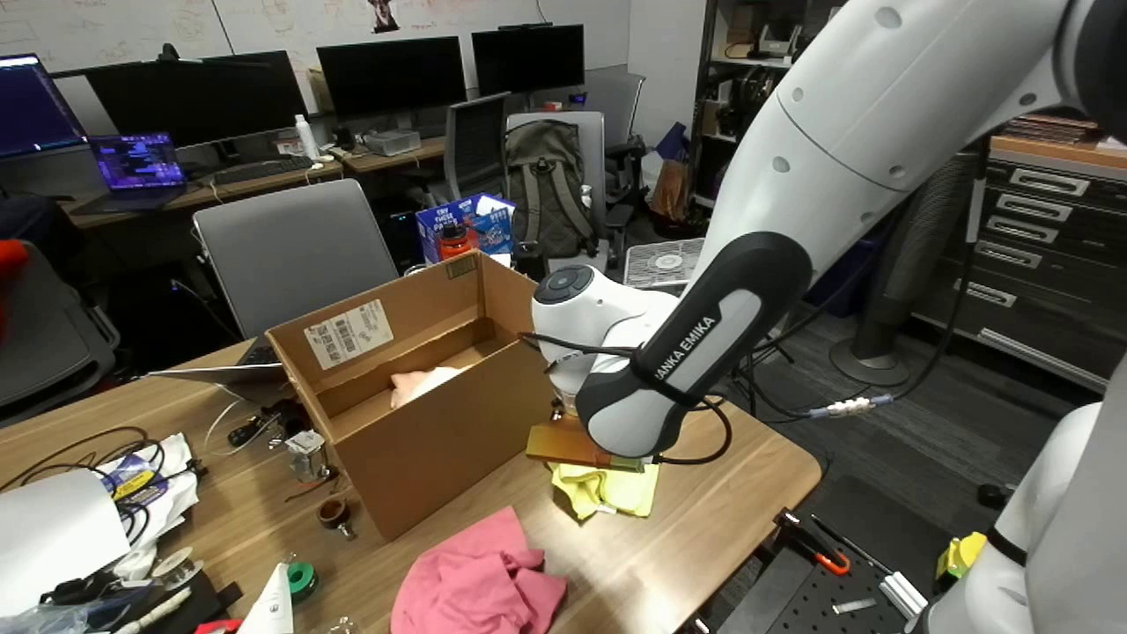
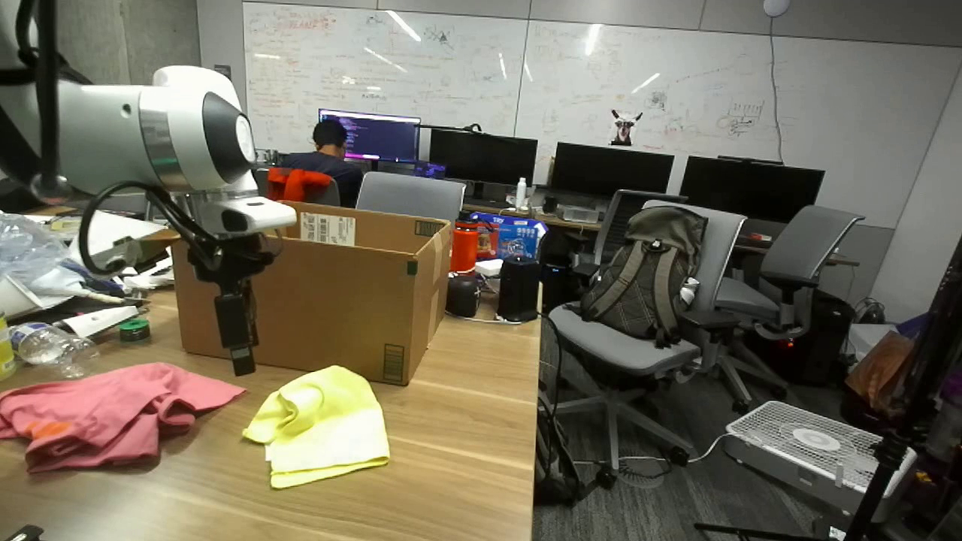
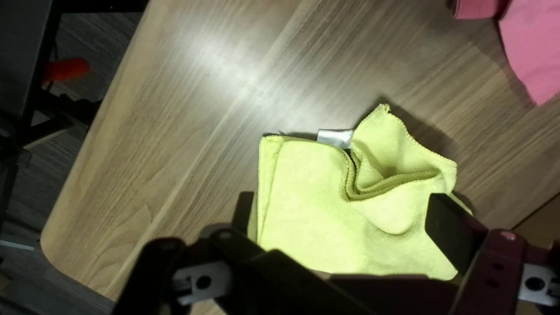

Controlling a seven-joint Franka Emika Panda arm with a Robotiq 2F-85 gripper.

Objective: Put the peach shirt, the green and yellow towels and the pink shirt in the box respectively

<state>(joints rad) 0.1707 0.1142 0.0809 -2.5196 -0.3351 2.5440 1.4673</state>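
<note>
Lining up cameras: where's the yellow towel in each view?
In an exterior view: yellow towel, below centre, partly hidden.
In an exterior view: yellow towel, lower left.
Wrist view: yellow towel, centre to lower right.
Shared landmark: pink shirt, left of it in both exterior views, top right in wrist view.

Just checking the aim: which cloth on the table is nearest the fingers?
The yellow towel: in the wrist view it shows between the open fingers; the pink shirt is off at upper right.
</note>
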